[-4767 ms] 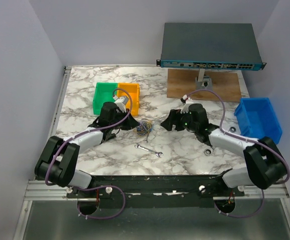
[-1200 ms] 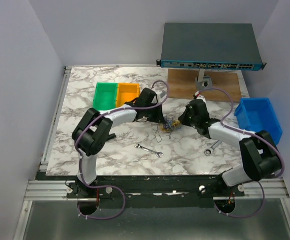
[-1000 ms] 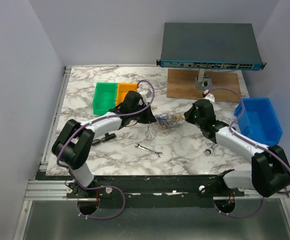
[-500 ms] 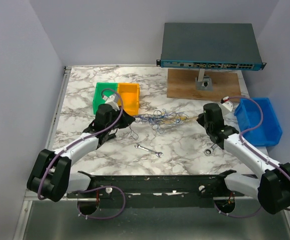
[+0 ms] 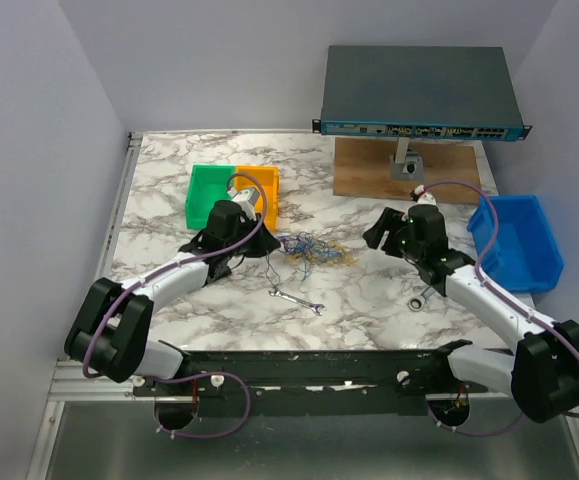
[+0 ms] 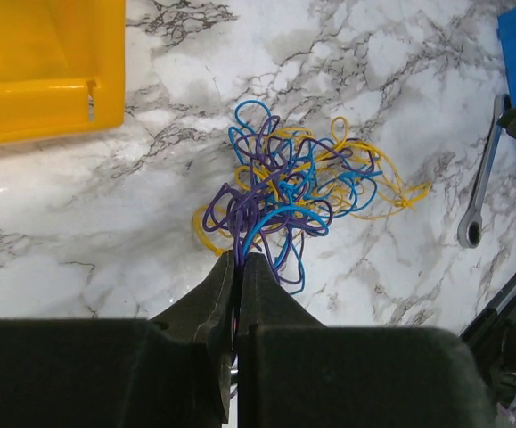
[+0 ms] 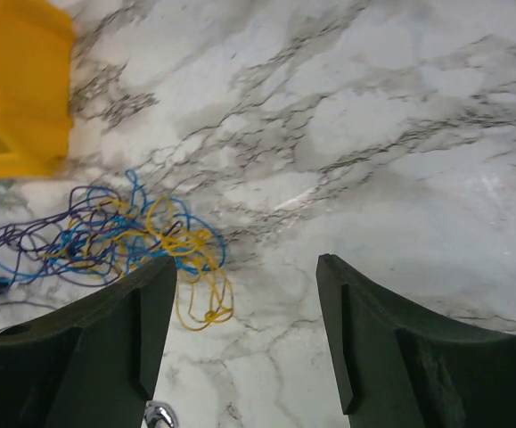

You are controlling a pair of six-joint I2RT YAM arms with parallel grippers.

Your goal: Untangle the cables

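Observation:
The cables are a loose tangle of thin blue, yellow and purple wires lying on the marble table top between the two arms. My left gripper is at the tangle's left end. In the left wrist view its jaws are shut on purple and blue strands, and the rest of the cables spread out in front of them. My right gripper hovers to the right of the tangle, apart from it. In the right wrist view it stands open with bare marble between its fingers and the cables off to the left.
A green bin and an orange bin stand behind the left gripper. A blue bin is at the right edge. A small wrench lies in front of the tangle, a ratchet wrench beside the right arm. A network switch stands over a wooden board.
The right gripper has opened and let go of the cables. The tangle, stretched between both grippers half a second ago, has slackened into a bunch by the left gripper.

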